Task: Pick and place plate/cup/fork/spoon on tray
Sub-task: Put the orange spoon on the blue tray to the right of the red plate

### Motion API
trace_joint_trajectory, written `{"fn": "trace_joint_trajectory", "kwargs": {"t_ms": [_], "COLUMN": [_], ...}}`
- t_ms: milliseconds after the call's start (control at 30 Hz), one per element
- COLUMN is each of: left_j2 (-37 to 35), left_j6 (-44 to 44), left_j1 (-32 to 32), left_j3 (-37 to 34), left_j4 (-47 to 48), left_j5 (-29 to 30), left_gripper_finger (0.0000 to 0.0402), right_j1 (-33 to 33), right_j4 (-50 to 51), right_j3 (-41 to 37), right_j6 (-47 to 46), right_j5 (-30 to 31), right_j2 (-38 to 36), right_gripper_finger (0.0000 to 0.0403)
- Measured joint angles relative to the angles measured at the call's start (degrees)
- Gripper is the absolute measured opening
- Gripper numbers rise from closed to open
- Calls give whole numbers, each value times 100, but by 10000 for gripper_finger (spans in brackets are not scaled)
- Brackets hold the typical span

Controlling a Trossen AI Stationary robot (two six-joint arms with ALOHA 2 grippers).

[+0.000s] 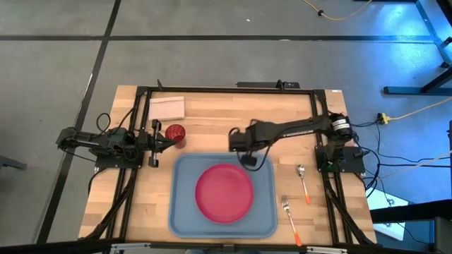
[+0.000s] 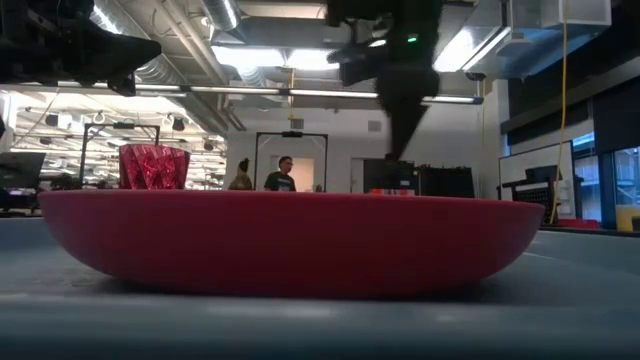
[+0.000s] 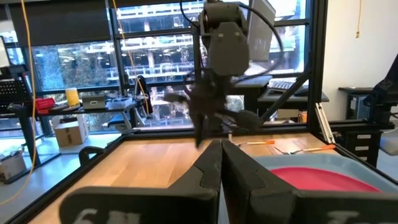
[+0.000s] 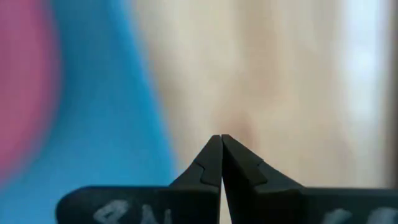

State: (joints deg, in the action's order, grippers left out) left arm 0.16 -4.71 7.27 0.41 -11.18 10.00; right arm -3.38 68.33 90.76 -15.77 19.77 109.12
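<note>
The pink-red plate (image 1: 224, 192) lies in the blue-grey tray (image 1: 182, 212); it fills the low view (image 2: 290, 240). The dark red cup (image 1: 174, 133) stands upright on the wood beyond the tray's far left corner and shows in the low view (image 2: 154, 166). My left gripper (image 1: 164, 143) is shut and empty, level, right beside the cup on its left side. My right gripper (image 1: 248, 161) is shut and empty, pointing down above the tray's far rim (image 4: 155, 124). The spoon (image 1: 304, 182) and the fork (image 1: 291, 220) lie on the table right of the tray.
A pale folded rectangle (image 1: 167, 108) lies at the table's far left. A black frame (image 1: 226, 89) runs around the table's edges. In the left wrist view my right arm (image 3: 221, 68) hangs ahead. A person (image 2: 285, 175) stands far off in the room.
</note>
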Motion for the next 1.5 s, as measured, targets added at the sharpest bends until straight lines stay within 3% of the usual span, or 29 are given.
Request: {"fn": "trace_joint_trajectory", "kwargs": {"t_ms": [100,200,333,400,533,700,967,1500], "left_j2": [-2,0,-1,-2,-2,-2,-2,0], "left_j6": [2,2,2,1,2,2,2,2], "left_j1": [0,-2,-1,-1,-2,-1,-2,-2], "left_j3": [0,2,0,1,0,1,0,0], "left_j4": [0,0,0,0,0,0,0,0], "left_j5": [0,0,0,0,0,0,0,0], "left_gripper_finger": [0,0,0,0,0,0,0,0], "right_j1": [148,255,262,213,36,-460,-1443,-2821], "right_j4": [842,1522,2001,1941,1368,400,44,-32], "right_j3": [0,-117,-970,-1614,-2873,-3921,-4549,-4701], "right_j6": [-451,-1465,-2890,-3461,-4687,-5782,-7308,-9200], "right_j5": [541,1017,1150,897,-236,-1267,-1818,-1746], "right_j2": [-259,-615,-1400,-1924,-2919,-3692,-3848,-3798], "right_gripper_finger": [9,9,9,9,9,9,9,10]}}
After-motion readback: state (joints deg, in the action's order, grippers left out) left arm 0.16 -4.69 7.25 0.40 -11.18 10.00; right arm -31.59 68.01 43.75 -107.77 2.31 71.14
